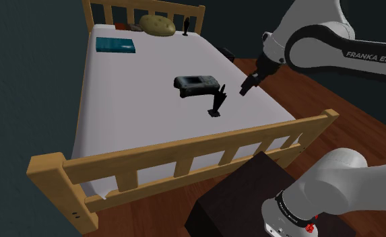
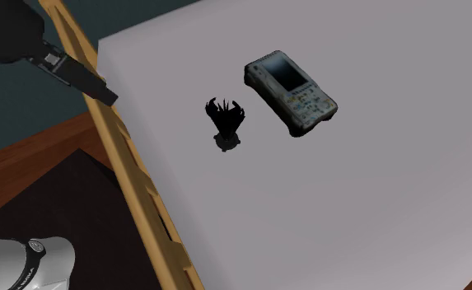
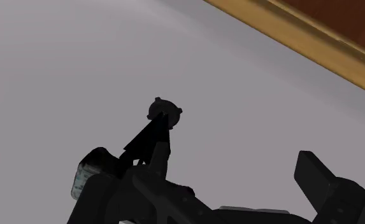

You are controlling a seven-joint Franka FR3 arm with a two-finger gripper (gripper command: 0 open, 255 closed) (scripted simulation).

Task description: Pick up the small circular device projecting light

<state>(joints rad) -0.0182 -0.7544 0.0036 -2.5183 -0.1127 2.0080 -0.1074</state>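
Wooden-framed bed (image 1: 50, 168): the shoulder view shows one small black device (image 1: 215, 106) standing mid-mattress, one dark handheld (image 1: 197, 84) just beside it, and one tool (image 1: 246, 84) nearby. In the second exterior view the tool hangs over the footboard rail (image 2: 135, 177). In the wrist view its two fingers (image 3: 311, 172) stand wide, with the device beyond them, unheld.

Small black device (image 3: 164, 114) on grey bed (image 3: 60, 63), ahead of spread claw (image 3: 203, 162).
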